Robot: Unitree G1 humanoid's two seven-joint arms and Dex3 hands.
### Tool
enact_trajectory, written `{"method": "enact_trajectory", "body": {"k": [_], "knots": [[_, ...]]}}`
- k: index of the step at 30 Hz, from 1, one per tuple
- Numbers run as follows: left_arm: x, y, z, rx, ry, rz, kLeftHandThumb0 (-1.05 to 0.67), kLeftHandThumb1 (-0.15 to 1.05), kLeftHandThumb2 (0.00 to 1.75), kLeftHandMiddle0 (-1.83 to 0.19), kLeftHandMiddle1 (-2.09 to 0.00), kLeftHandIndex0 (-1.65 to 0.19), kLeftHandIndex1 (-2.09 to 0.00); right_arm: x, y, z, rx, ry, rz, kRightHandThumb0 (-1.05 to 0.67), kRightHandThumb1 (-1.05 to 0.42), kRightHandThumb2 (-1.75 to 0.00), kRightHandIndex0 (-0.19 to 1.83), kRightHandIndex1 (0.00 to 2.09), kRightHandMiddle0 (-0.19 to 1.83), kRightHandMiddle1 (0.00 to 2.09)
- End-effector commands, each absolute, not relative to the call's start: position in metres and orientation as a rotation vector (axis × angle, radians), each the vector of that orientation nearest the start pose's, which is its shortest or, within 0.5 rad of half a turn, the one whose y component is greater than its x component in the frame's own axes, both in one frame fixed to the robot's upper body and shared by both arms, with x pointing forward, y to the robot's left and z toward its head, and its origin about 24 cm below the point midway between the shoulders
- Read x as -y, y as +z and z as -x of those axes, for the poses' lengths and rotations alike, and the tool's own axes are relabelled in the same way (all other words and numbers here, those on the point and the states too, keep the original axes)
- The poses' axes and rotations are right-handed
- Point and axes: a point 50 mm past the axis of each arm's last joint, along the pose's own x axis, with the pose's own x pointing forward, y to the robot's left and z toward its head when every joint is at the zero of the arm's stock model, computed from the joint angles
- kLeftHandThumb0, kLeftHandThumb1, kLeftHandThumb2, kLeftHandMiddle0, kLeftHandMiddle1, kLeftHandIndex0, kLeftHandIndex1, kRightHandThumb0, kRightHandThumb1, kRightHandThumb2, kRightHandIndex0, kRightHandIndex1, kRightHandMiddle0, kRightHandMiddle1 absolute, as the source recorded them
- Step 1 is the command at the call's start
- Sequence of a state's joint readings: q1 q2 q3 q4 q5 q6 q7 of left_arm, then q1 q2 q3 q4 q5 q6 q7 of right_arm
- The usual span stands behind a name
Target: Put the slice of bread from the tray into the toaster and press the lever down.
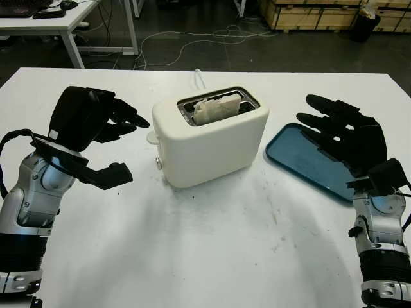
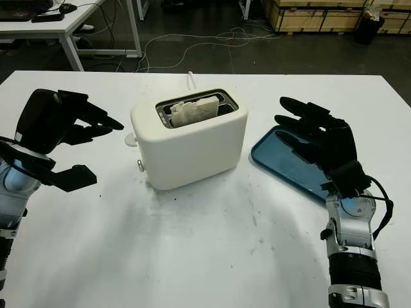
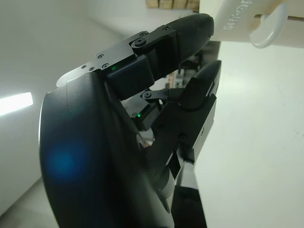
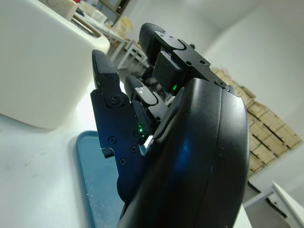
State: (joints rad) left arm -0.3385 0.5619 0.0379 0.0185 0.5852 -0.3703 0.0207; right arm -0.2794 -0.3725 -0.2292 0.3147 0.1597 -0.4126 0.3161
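A white toaster [image 1: 212, 141] stands mid-table with a pale slice of bread [image 1: 215, 108] in its slot, the top edge sticking up above the opening. Its lever knob [image 1: 153, 137] sticks out of the end facing my left hand [image 1: 131, 146]. That hand is mostly closed, a short way from the knob and not touching it; the left wrist view shows the knob [image 3: 268, 28] just past the fingertips. An empty blue tray [image 1: 295, 157] lies to the right of the toaster. My right hand [image 1: 334, 128] is open above the tray's near end.
The toaster's white cord [image 1: 199, 78] runs off behind it toward the table's far edge. Beyond the white table [image 1: 212, 256] are a desk [image 1: 64, 25], floor cables and wooden crates [image 1: 314, 13]. Bare tabletop lies in front of the toaster.
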Motion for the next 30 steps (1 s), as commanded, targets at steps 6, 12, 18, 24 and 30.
{"method": "enact_trajectory", "body": {"k": [6,12,18,24,30], "knots": [[-0.202,0.180,-0.291,0.642,-0.021,-1.190,-0.08,0.80,0.04,-1.04,-1.16,-1.49,-0.02,0.251,0.122,-0.289,0.453,0.105,0.263,-0.35,-0.87,0.00,0.85,0.02,0.78,0.00],[-0.200,0.179,-0.294,0.623,-0.009,-1.214,-0.05,0.80,0.02,-1.02,-1.14,-1.45,0.00,0.250,0.121,-0.288,0.454,0.112,0.254,-0.38,-0.88,0.00,0.85,0.01,0.78,0.00],[-0.195,0.175,-0.298,0.618,-0.049,-1.203,0.05,0.74,0.00,-1.04,-1.06,-1.42,-0.01,0.249,0.122,-0.287,0.464,0.117,0.251,-0.39,-0.88,0.00,0.86,0.01,0.79,0.00],[-0.188,0.173,-0.302,0.612,-0.103,-1.208,0.09,0.73,0.00,-1.07,-1.04,-1.42,-0.01,0.249,0.122,-0.285,0.463,0.116,0.238,-0.37,-0.88,0.00,0.86,0.01,0.79,0.00],[-0.184,0.169,-0.309,0.624,-0.142,-1.206,0.14,0.71,0.00,-1.09,-1.07,-1.45,-0.02,0.250,0.123,-0.284,0.471,0.125,0.218,-0.37,-0.89,0.00,0.86,0.01,0.79,0.00]]}}
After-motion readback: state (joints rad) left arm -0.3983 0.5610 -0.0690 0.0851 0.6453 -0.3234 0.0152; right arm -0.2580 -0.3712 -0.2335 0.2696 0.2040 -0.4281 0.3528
